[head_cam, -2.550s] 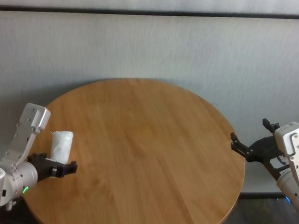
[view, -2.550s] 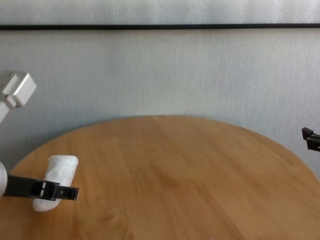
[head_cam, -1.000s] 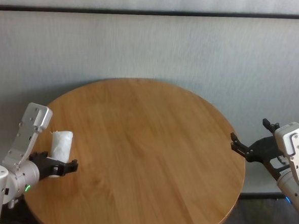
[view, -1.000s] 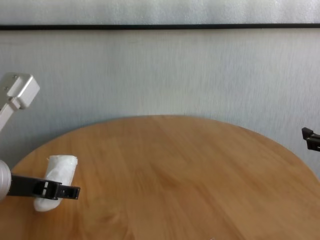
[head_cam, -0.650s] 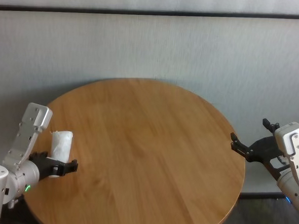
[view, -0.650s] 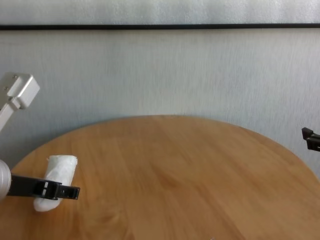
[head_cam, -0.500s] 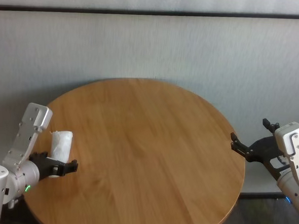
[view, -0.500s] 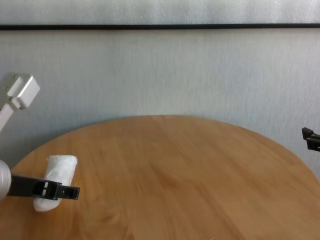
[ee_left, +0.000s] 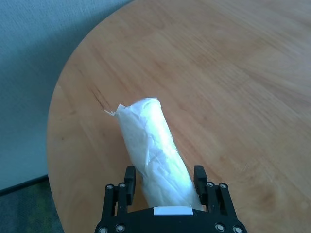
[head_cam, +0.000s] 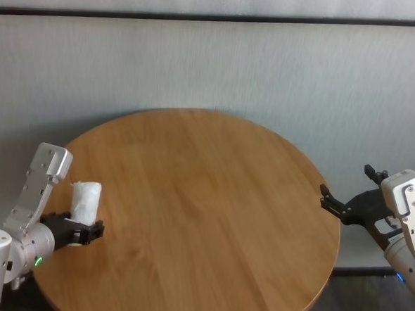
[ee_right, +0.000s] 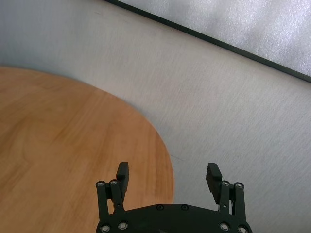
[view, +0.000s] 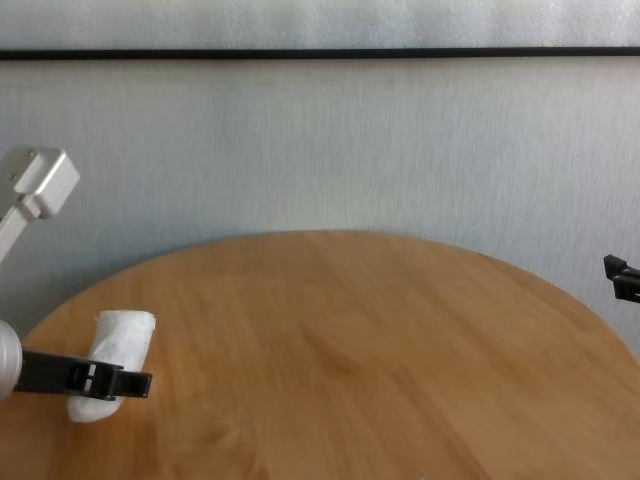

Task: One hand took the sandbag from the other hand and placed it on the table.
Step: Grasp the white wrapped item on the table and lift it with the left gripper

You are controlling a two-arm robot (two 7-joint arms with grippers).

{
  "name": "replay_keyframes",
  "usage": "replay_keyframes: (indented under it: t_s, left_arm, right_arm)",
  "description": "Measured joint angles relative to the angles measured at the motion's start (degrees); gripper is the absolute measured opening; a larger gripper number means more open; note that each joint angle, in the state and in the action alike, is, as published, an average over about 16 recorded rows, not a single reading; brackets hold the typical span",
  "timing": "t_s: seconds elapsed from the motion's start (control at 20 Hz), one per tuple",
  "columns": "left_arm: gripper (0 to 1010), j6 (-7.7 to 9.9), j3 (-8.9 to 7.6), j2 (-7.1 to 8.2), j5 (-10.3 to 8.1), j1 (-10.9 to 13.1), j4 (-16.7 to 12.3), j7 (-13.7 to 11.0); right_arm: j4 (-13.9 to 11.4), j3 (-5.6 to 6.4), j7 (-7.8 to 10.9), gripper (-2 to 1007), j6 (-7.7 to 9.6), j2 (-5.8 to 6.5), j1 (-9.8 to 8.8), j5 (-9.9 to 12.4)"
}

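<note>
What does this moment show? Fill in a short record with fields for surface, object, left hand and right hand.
surface: round wooden table
object: white crinkled sandbag, lying on the table near its left edge
left hand: left hand low at the table's left edge, one finger on each side of the sandbag's near end; a firm grip cannot be confirmed
right hand: right hand open and empty, off the table's right edge, far from the sandbag
</note>
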Motion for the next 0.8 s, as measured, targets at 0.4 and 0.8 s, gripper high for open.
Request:
replay_keyframes:
  t_s: [0.4, 0.8]
  left_arm:
    - [600, 0.05, 0.01, 0.01, -0.04, 0.0, 0.0, 0.0]
    - [487, 0.08, 0.01, 0.01, -0.07, 0.0, -0.1, 0.0]
  right_arm:
    - [0.0, 0.00, 0.00, 1005, 0.00, 0.00, 0.00, 0.0]
    - [0.0, 0.00, 0.00, 1005, 0.00, 0.00, 0.00, 0.0]
